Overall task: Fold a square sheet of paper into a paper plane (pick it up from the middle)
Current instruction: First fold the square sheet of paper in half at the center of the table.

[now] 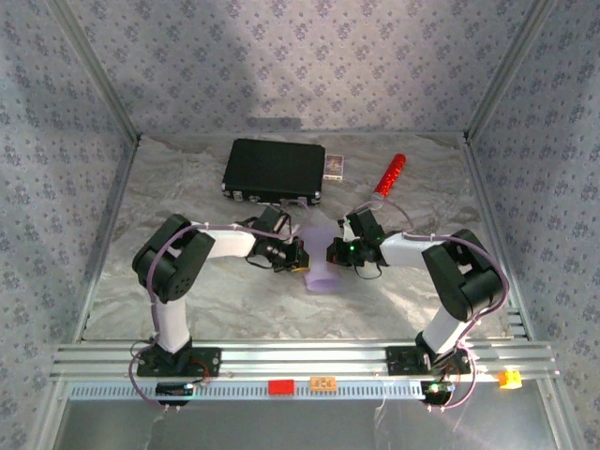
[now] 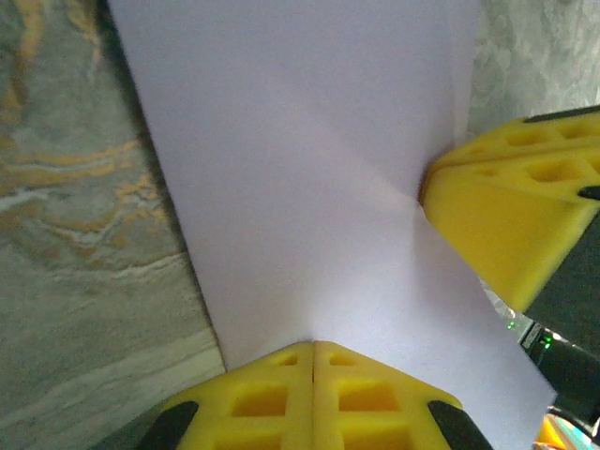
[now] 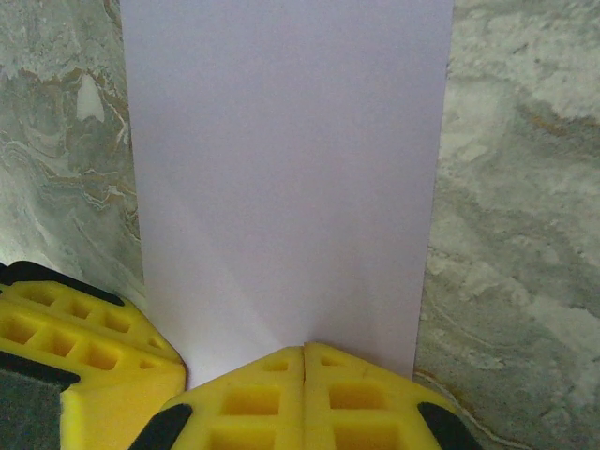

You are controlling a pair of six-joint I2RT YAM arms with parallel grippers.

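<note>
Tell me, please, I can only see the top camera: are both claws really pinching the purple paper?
Observer: Yes. In the left wrist view the left gripper is shut on the square sheet of paper, its yellow fingers pressed together over one edge.
Operator: And the other claw?
Observer: The right wrist view shows the right gripper shut on an edge of the sheet too.
Operator: Is the paper all smooth?
Observer: Not quite. Faint creases fan out across it from where the right gripper pinches.
</note>
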